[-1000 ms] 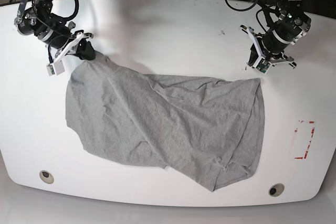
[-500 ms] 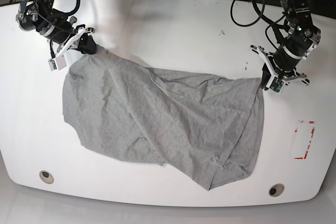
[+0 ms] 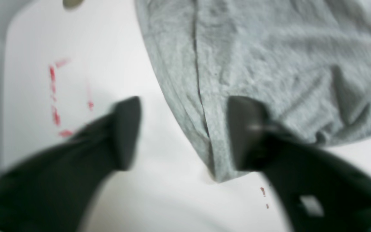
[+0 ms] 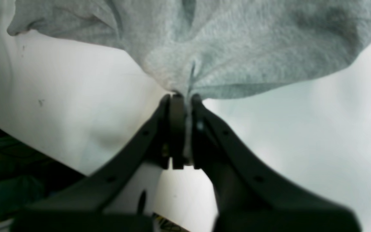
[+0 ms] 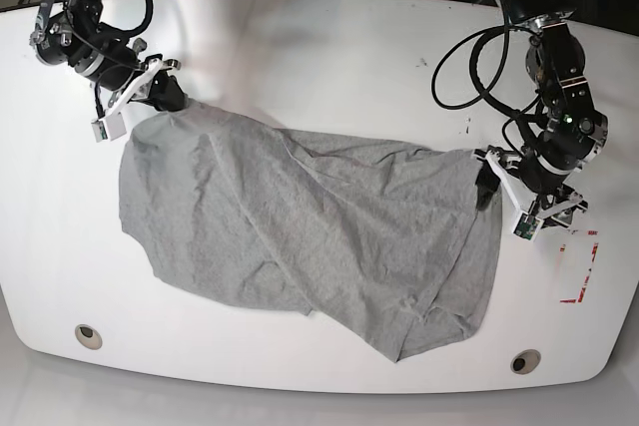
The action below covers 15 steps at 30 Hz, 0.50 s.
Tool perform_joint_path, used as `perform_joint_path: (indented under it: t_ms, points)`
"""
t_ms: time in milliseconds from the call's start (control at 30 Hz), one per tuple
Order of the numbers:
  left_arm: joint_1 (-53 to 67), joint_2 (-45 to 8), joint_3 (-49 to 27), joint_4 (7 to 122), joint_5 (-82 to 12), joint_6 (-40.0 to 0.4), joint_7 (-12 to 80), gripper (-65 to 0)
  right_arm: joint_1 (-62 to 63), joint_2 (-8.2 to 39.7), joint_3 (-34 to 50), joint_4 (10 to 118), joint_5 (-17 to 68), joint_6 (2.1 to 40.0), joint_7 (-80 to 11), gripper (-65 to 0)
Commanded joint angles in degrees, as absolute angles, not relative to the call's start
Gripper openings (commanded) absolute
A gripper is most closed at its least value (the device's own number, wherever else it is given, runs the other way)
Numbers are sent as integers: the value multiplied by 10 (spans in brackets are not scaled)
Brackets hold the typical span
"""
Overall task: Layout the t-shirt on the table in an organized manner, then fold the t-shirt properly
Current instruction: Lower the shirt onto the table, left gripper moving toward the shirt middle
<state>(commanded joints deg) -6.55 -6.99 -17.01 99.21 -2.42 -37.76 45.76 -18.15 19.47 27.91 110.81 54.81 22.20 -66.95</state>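
The heather-grey t-shirt (image 5: 310,226) lies spread and wrinkled across the middle of the white table (image 5: 319,47). My right gripper (image 5: 165,97) is at the shirt's far-left corner, shut on a bunched pinch of fabric (image 4: 185,74) that pulls up into its closed fingertips (image 4: 184,103). My left gripper (image 5: 492,187) is at the shirt's right edge, open. In the left wrist view its fingers (image 3: 124,132) straddle the shirt's seamed corner (image 3: 211,154), which lies close to the right-hand finger (image 3: 246,132). The neck mark is hidden.
A red dashed rectangle mark (image 5: 582,266) sits on the table just right of the left gripper and also shows in the left wrist view as red dashes (image 3: 56,96). Two round grey grommets (image 5: 88,335) (image 5: 525,360) lie near the front edge. Cables hang behind the right-hand arm (image 5: 559,67).
The left gripper has come forward and down from beyond the shirt's far-right corner onto its right edge. The right gripper has kept its hold on the far-left corner, barely moving.
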Motion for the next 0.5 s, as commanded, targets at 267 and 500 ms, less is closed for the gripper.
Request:
perform_joint_path:
  t_ms: [267, 500]
  points:
    - [-103, -69, -170, 896, -25, -378, 448, -115, -181, 195, 279, 1108, 548, 222, -669, -650]
    - [-131, -68, -167, 822, -25, -378, 384, -115, -180, 194, 279, 1108, 548, 222, -669, -650]
